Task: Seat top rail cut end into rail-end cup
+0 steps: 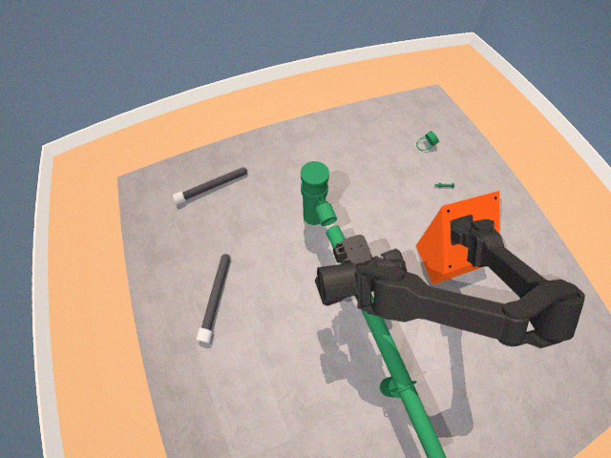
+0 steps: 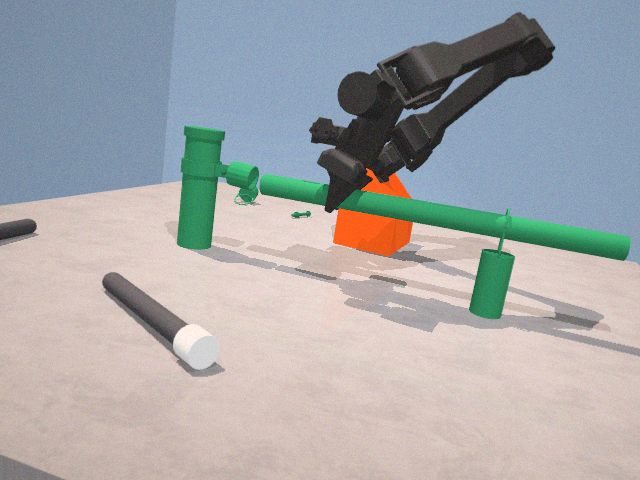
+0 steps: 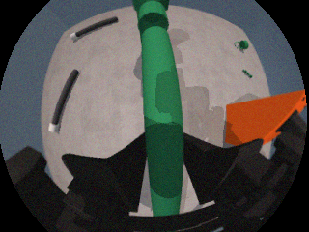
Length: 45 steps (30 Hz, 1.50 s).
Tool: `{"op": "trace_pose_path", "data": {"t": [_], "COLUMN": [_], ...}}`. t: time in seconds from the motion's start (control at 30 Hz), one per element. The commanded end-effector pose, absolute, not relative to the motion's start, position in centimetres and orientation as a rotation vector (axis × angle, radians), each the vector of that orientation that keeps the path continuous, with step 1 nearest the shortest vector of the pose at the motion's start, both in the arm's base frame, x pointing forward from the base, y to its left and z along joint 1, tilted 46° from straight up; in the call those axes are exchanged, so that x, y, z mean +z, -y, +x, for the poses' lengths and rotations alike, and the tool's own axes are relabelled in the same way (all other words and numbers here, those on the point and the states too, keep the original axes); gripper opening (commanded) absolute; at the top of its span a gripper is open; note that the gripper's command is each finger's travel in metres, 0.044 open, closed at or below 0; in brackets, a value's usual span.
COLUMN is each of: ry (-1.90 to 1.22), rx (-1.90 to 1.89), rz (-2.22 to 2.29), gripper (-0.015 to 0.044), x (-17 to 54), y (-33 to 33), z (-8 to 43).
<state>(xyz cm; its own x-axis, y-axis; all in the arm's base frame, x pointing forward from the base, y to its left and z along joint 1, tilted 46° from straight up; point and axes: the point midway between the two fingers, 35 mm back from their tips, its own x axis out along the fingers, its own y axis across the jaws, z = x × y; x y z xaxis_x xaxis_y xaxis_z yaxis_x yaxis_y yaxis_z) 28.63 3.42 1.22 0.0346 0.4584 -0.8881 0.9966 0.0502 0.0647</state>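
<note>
The green rail passes through the loop cap's ring on the short post. My gripper is shut on the rail, a little behind its cut end. The cut end is off the table, outside the rail-end cup, with a small gap before the mouth. In the exterior view it appears slightly lower than the cup. The cup hangs on the brace band, up near the cap of the upright big post.
Two dark rods with white ends lie left of the post and rail. An orange wedge block stands to the right, beside the arm's base. A small green ring fitting and a green bolt lie at the back right.
</note>
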Motion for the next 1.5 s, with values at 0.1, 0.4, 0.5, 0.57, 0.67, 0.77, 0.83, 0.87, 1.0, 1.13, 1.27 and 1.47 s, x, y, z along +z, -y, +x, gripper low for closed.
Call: {"op": "trace_pose_path", "data": {"t": [0.1,0.4,0.5,0.57,0.67,0.77,0.83,0.87,1.0,1.13,1.27,1.47], "ry": [-1.537,-1.536,-1.536,-1.536,-1.536,-1.539,-1.541,-1.543,-1.549,-1.555,-1.556,-1.556], "rx": [-0.859,-0.859,-0.859,-0.859,-0.859,-0.859,-0.858,-0.858,-0.856,-0.855,-0.855,-0.855], "rz": [1.521,1.521,1.521,1.521,1.521,1.519,1.518,1.518,1.515,1.512,1.512,1.512], "gripper": [0.0000,0.0000,0.0000,0.0000,0.0000,0.0000,0.0000,0.0000,0.0000,0.0000,0.0000,0.0000], "x": [1.2,1.4,1.4,1.4,1.4,1.2,1.0,0.8,0.3,-0.2,-0.3,-0.3], "y": [-3.4,-2.7,-2.5,-2.4,-2.2,-2.1,-2.0,-1.9,-1.7,-1.4,-1.3,-1.3], "z": [28.6,29.0,29.2,29.3,29.3,29.3,29.3,29.3,29.2,29.1,29.1,29.1]}}
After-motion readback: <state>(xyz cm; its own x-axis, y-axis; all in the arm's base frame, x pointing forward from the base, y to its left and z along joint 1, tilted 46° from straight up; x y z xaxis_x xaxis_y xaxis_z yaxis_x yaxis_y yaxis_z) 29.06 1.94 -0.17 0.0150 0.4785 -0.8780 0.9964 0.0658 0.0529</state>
